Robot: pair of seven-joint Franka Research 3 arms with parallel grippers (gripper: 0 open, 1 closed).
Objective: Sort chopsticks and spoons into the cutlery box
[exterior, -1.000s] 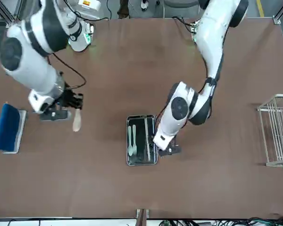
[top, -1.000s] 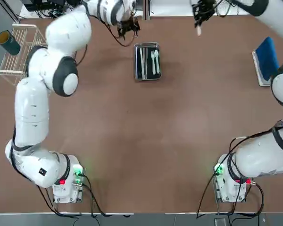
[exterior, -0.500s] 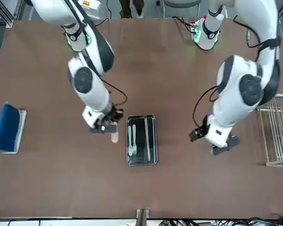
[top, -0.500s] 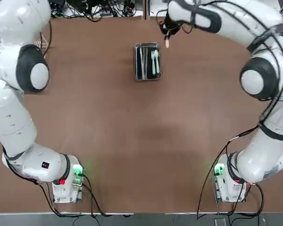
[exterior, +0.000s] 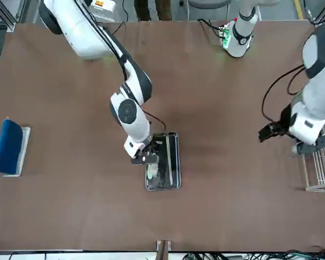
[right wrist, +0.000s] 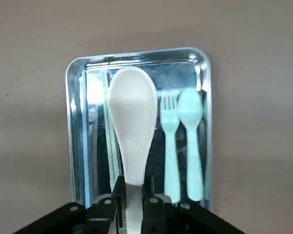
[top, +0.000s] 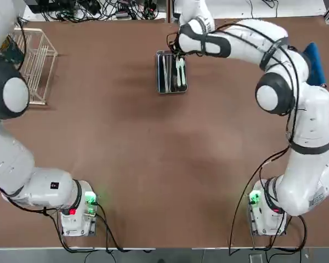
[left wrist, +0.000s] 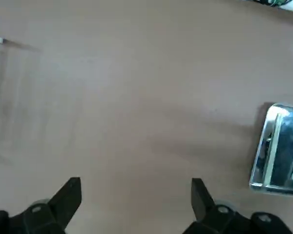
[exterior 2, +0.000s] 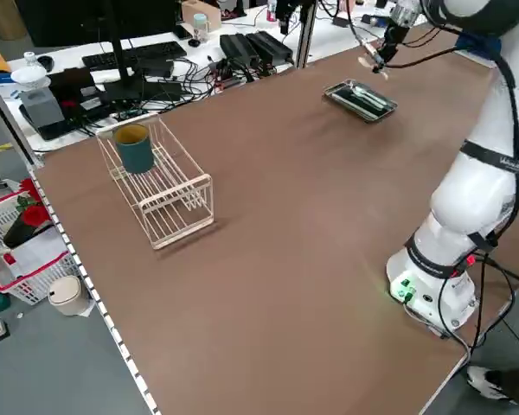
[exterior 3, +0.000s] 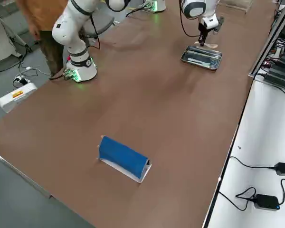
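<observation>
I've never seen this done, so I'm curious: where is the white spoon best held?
Probably by its handle, from above: it is narrow and straight, and the right end effector already grips it there, leaving the wide oval bowl free over the tray.

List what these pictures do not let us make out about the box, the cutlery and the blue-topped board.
- White spoon: the right tool's fingers hide part of its handle in the right wrist view.
- Metal box: cut off by the picture's edge in the left wrist view.
- Blue-topped board: partly hidden behind the right arm in the top view.
</observation>
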